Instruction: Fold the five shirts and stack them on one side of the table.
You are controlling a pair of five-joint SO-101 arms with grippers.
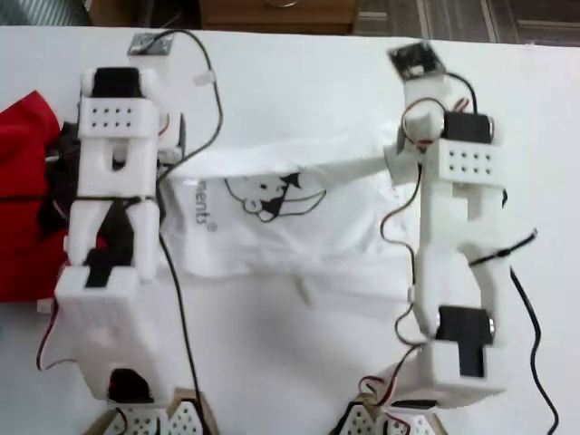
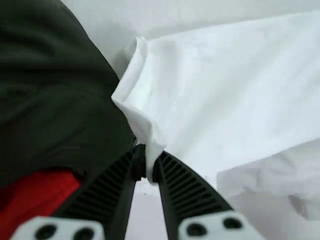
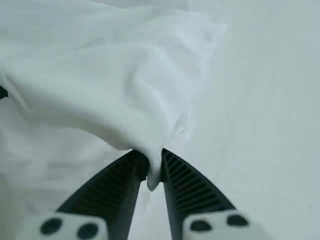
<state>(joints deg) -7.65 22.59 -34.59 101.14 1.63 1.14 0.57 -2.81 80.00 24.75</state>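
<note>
A white shirt [image 1: 281, 213] with a cartoon print lies stretched across the middle of the table between the two arms. My left gripper [image 2: 146, 167] is shut on the white shirt's [image 2: 225, 100] folded edge, right beside a dark shirt [image 2: 50, 90] and a red shirt [image 2: 35, 197]. My right gripper [image 3: 150, 172] is shut on a bunched fold of the white shirt [image 3: 100, 85] and holds it a little off the table. In the high view the left arm [image 1: 113, 181] covers its side of the shirt and the right arm [image 1: 453, 208] covers the other.
A pile with a red shirt [image 1: 23, 190] and a dark shirt [image 1: 59, 168] lies at the table's left edge, partly under the left arm. Cables [image 1: 204, 91] run over the table at the back. Bare white table [image 1: 281, 353] lies in front of the shirt.
</note>
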